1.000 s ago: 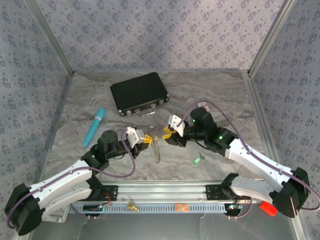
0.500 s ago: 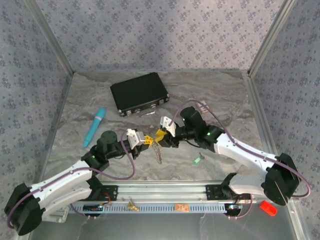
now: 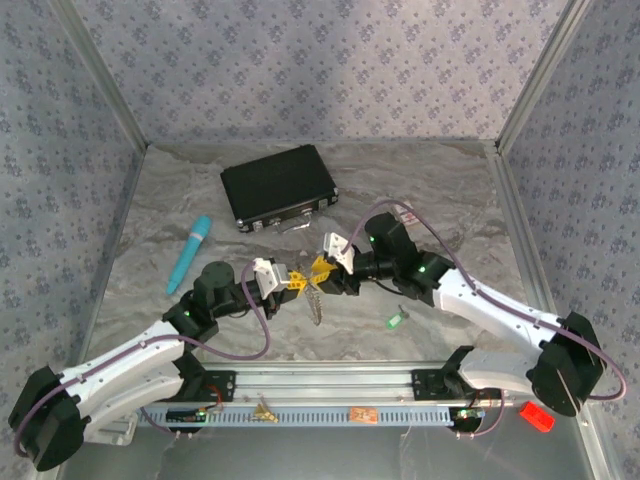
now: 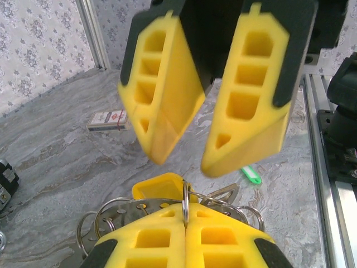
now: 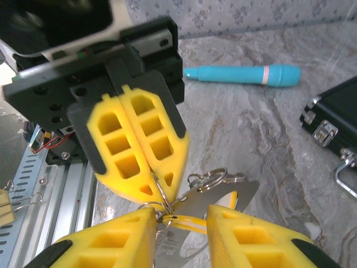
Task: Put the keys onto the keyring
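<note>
My left pincer (image 4: 185, 218) is clenched, its two yellow fingers pressed flat together. A thin wire loop of the keyring (image 4: 184, 196) is nipped in the seam between them. Through the left wrist camera I see more small rings fanned out just behind that loop, with a flat silvery plate among them. In the overhead view the rest of the keyring hangs as a short chain below the two pincers, dropping toward the tabletop (image 3: 440, 180) near the middle of the workspace.

My right pincer (image 5: 181, 216) comes in from the opposite side, almost tip to tip with the left one. Its jaws stand apart. The right wrist camera shows the head of a yellow key (image 5: 184, 220) lying across the gap near the fingertips, right beside the pinched loop. I cannot tell whether the pads actually press on it.

A green key (image 3: 396, 321) lies alone on the tabletop, off to the right of both pincers and close to my right arm, well apart from the keyring.

Farther back sits a black case (image 3: 278, 187) with its lid down. A teal stick (image 3: 190, 253) lies in front of it and to the left, beside my left arm. A small white-and-pink card (image 3: 405, 212) rests behind the right arm. A gold binder clip (image 3: 265, 409) sits on the rail at the near edge.
</note>
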